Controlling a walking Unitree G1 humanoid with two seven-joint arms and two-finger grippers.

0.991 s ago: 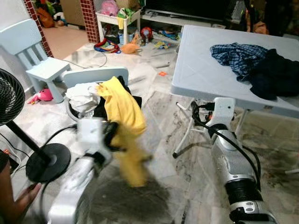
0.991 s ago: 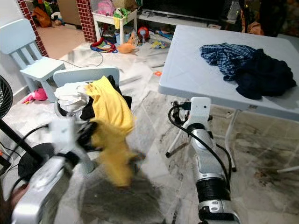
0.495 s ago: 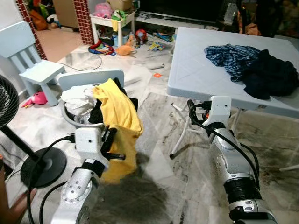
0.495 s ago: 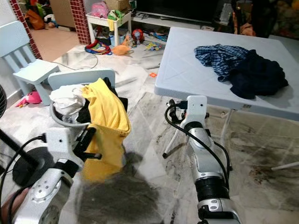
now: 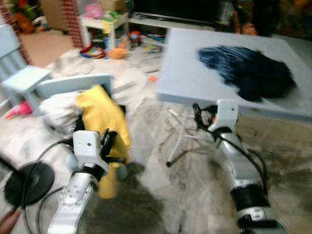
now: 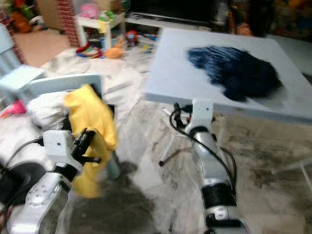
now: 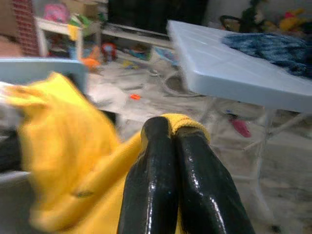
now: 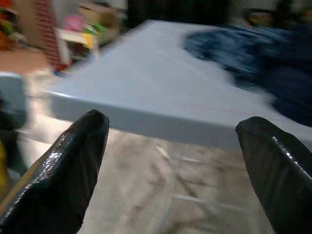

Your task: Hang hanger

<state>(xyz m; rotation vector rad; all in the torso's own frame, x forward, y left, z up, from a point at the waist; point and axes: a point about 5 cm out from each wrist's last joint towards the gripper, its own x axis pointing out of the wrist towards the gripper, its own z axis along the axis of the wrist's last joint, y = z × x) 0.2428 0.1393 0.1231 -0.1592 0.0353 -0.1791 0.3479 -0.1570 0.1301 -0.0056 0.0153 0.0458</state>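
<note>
A yellow garment (image 5: 100, 117) hangs from the heap in a laundry basket (image 5: 53, 109) at the left. My left gripper (image 7: 170, 129) is shut on a fold of this yellow cloth, low and just in front of the basket. The garment's lower end dangles toward the floor (image 6: 87, 180). My right gripper (image 8: 175, 141) is open with nothing between its fingers, held just below the near edge of the pale folding table (image 5: 195, 78). The right arm (image 5: 226, 114) reaches forward under that edge. All views are blurred by motion.
A pile of dark blue and checked clothes (image 5: 248, 70) lies on the table. A fan base (image 5: 22, 180) and a small blue chair (image 5: 22, 80) stand at the left. Toys (image 5: 109, 48) litter the floor behind. A person's hand (image 5: 7, 225) shows at the bottom left.
The camera has swung, so the whole scene has slid left and blurred. My left gripper stays shut on the yellow garment, which still hangs about as low as before.
</note>
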